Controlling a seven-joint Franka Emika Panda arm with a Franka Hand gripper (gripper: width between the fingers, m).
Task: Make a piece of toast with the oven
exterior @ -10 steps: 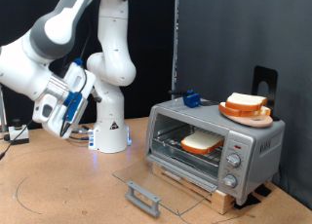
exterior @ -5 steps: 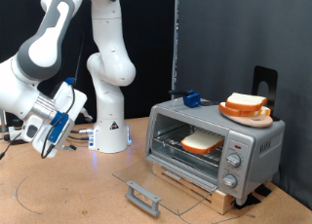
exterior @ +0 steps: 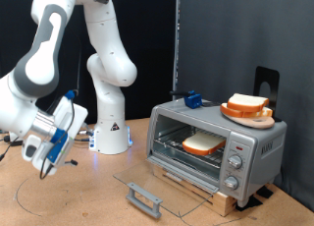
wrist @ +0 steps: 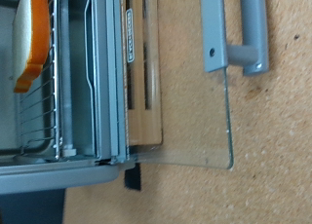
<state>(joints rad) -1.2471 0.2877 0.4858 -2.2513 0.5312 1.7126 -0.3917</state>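
Observation:
The silver toaster oven (exterior: 257, 145) stands at the exterior view's right on a wooden block. Its glass door (exterior: 147, 182) lies open and flat, with the grey bar handle (exterior: 145, 198) at the front. One slice of toast (exterior: 203, 142) lies on the wire rack inside. Two similar slices lie stacked on a pinkish-beige plate on top of the oven. My gripper (exterior: 44, 163) hangs low at the exterior view's far left, well away from the oven, with nothing visible in it. The wrist view shows the toast (wrist: 29, 39) on the rack, the open door (wrist: 190, 107) and its handle (wrist: 246, 29), but no fingers.
The robot base (exterior: 110, 128) stands behind, left of the oven. A small blue object (exterior: 192, 100) sits on the oven's top. A black stand (exterior: 266, 84) rises behind the plate. Cables lie at the far left of the brown table (exterior: 88, 192).
The arm has swung to the exterior view's left and downward, carrying the gripper farther from the oven and closer to the table. The oven, door and all three slices have not moved.

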